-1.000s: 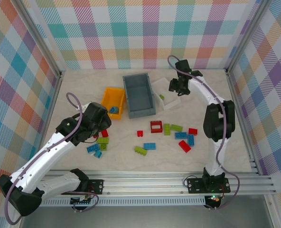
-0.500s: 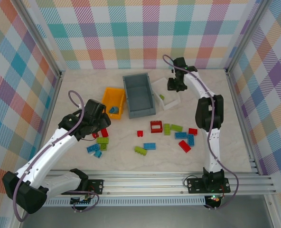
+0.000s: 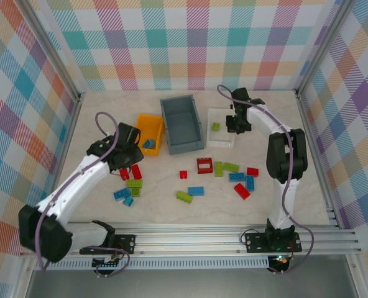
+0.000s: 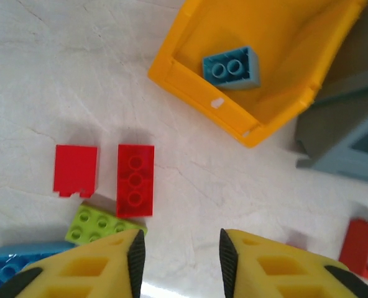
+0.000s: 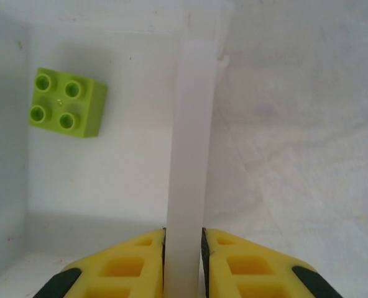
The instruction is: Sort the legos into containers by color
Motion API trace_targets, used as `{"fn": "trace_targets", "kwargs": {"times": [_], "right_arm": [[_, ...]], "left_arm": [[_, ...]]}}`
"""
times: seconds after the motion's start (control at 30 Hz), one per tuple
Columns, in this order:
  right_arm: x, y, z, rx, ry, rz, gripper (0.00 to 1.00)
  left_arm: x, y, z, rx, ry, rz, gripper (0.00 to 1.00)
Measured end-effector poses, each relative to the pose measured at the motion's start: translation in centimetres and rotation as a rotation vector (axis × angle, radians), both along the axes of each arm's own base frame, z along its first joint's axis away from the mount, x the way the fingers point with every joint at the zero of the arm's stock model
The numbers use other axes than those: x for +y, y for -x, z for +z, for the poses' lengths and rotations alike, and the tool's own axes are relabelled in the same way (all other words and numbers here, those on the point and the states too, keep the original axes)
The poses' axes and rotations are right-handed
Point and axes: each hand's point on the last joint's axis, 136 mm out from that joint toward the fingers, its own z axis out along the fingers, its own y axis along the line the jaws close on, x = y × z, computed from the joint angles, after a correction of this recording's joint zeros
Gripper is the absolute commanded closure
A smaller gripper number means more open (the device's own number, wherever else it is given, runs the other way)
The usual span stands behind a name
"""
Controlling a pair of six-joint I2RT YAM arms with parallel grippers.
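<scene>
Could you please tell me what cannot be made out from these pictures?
- Left wrist view: the blue brick is mostly behind the left end effector; the red piece is cut off by the right edge.
- Right wrist view: the white bin runs past the edges; the right end effector covers the wall it clamps.
- Top view: the left arm hides its fingers.

The pale marbled table (image 3: 283,155) carries an orange bin (image 3: 148,118), a grey bin (image 3: 183,127) and a white bin (image 3: 221,135) in a row at the back, with red, blue and green legos (image 3: 196,190) scattered loose in front.
</scene>
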Motion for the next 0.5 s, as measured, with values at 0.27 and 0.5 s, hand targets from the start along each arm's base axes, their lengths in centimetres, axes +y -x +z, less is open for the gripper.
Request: {"fn": "trace_targets", "kwargs": {"times": [0.27,0.5], "right_arm": [[0.4,0.5,0.4,-0.009,-0.027,0.014,0.82],[1.4,1.2,0.0,0.012,-0.059,0.061,0.82]], "left_arm": [[-3.2,-8.2,-4.9,0.075,0.017,-0.009,0.74],[-5.7,-12.7,-7.2,0.069,0.053,-0.033,0.8]]}}
